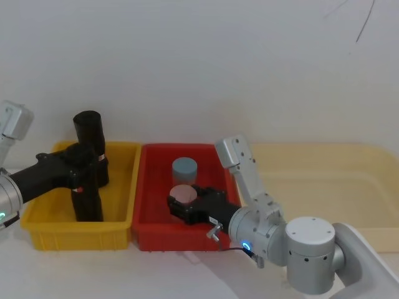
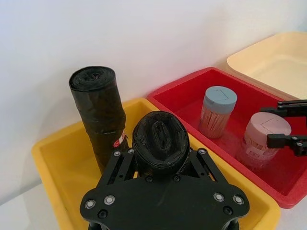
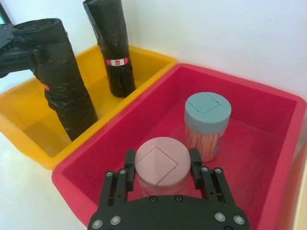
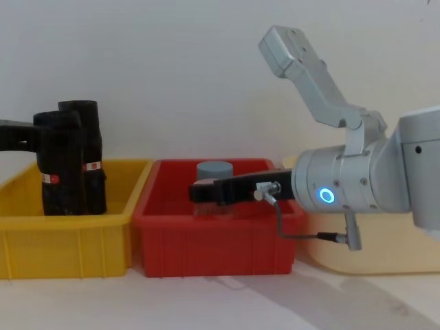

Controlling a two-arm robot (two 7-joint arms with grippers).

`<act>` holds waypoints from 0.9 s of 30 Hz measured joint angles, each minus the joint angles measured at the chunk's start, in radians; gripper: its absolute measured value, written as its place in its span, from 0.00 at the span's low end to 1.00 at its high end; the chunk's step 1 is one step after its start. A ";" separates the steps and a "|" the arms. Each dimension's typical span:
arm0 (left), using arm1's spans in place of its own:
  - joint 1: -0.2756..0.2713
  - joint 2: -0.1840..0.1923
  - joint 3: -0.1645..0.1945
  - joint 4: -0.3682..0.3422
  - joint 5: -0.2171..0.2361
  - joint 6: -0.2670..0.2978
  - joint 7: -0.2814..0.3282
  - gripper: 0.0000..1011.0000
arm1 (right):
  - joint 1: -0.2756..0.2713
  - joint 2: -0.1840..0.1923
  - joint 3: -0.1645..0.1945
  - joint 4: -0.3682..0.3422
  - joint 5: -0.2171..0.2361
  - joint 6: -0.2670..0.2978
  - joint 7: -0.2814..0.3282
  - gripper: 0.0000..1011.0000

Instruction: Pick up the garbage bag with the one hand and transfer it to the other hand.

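My left hand [image 1: 83, 166] is closed around the bag [image 1: 87, 202], gripping it just below its top end. The bag stands nearly upright in the yellow bin [image 1: 75, 238] at the left end of the table [image 1: 93, 274]. It is near the middle of the bin, with its lower end down at the floor, and I cannot tell whether it has lifted clear. A second black roll [image 1: 88, 128] stands upright at the bin's back wall, just behind the bag and reaching a little higher, with a white-and-red label around it. From here I can't make out whether the two rolls touch. My right hand [image 3: 161, 161] reaches into the red bin [image 1: 174, 242], which sits against the yellow one's right side. That hand is clamped on the pink jar [image 1: 182, 193], one finger pressed to each side just under the lid, and the jar sits toward the bin's front. A grey jar [image 1: 184, 167] stands just behind the pink one, nearer the back wall. A cream bin [image 1: 312, 147] lies to the right of the red bin, toward the table's right edge.
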 joint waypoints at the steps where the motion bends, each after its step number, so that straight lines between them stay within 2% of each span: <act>1: -0.001 0.001 0.000 -0.001 0.000 -0.002 0.000 0.36 | 0.000 0.000 0.000 -0.001 0.000 0.000 0.002 0.64; 8: -0.016 0.006 -0.003 -0.011 -0.001 -0.011 -0.001 0.36 | 0.010 0.003 0.009 -0.023 0.011 -0.013 0.019 0.64; 14: -0.058 0.010 -0.007 -0.022 -0.008 -0.024 -0.017 0.36 | 0.022 0.008 0.026 -0.061 0.024 -0.034 0.028 0.64; 20: -0.123 -0.001 -0.007 -0.017 -0.022 -0.043 -0.051 0.36 | 0.036 0.016 0.043 -0.097 0.031 -0.055 0.028 0.64; 27: -0.219 -0.036 0.005 0.029 -0.046 -0.071 -0.109 0.36 | 0.052 0.040 0.077 -0.158 0.024 -0.080 0.000 0.64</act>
